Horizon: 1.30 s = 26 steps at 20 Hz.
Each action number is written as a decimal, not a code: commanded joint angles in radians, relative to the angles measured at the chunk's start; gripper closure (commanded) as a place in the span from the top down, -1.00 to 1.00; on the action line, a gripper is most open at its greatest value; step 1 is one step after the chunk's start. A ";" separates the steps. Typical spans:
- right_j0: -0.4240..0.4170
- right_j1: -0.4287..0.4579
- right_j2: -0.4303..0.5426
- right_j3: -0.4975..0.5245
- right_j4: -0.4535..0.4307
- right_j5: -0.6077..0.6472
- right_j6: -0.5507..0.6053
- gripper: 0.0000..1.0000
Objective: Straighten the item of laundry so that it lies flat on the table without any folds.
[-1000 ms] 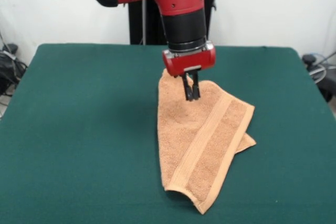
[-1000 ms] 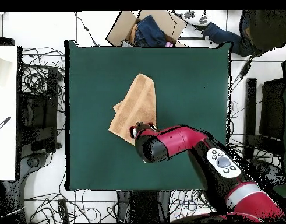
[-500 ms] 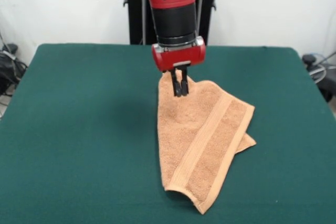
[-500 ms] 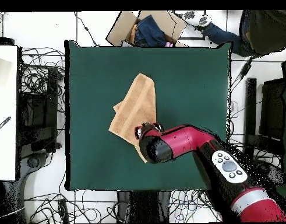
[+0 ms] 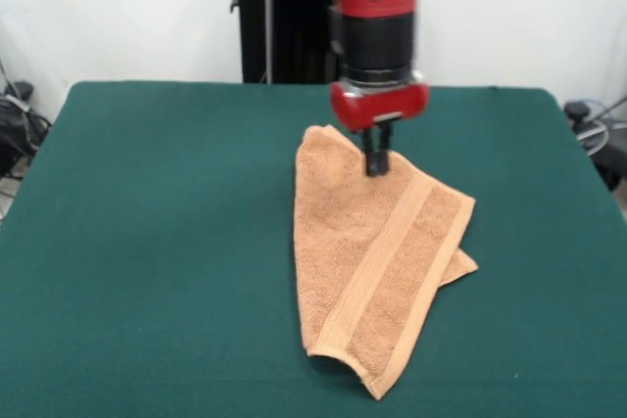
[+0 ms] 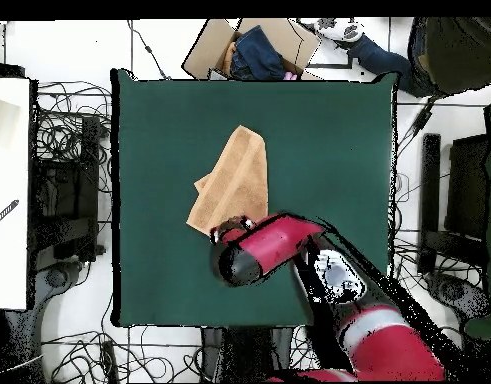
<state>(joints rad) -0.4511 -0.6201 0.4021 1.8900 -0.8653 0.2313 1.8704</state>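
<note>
The item of laundry (image 5: pixel 377 261) is a light orange-tan towel with a woven band. It lies folded over itself on the dark green table (image 5: pixel 147 242), and a lower layer pokes out at its right. My gripper (image 5: pixel 377 167) points straight down at the towel's far right edge, its fingers drawn together and blurred. I cannot tell whether they pinch any cloth. In the overhead view the towel (image 6: pixel 234 180) lies near the middle of the table (image 6: pixel 329 150), and the arm's red head (image 6: pixel 254 250) covers its near corner and hides the gripper.
Beyond the table's far edge in the overhead view stands an open cardboard box (image 6: pixel 214 50) holding dark blue cloth. A person (image 6: pixel 444 50) sits at the top right corner. Cables lie on the floor around the table.
My gripper has shifted slightly to the right along the towel's far edge in the front view. The towel has kept its shape and place.
</note>
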 commanded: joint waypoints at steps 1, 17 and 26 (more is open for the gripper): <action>0.381 0.198 -0.332 -0.130 -0.037 -0.249 0.361 -1.00; 0.775 0.542 -0.628 -0.188 0.634 -0.641 0.253 -1.00; 0.753 0.471 -0.598 -0.149 0.635 -0.591 0.215 -1.00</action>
<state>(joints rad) 0.3300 -0.2970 -0.2691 1.8135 -0.3373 -0.4117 1.9281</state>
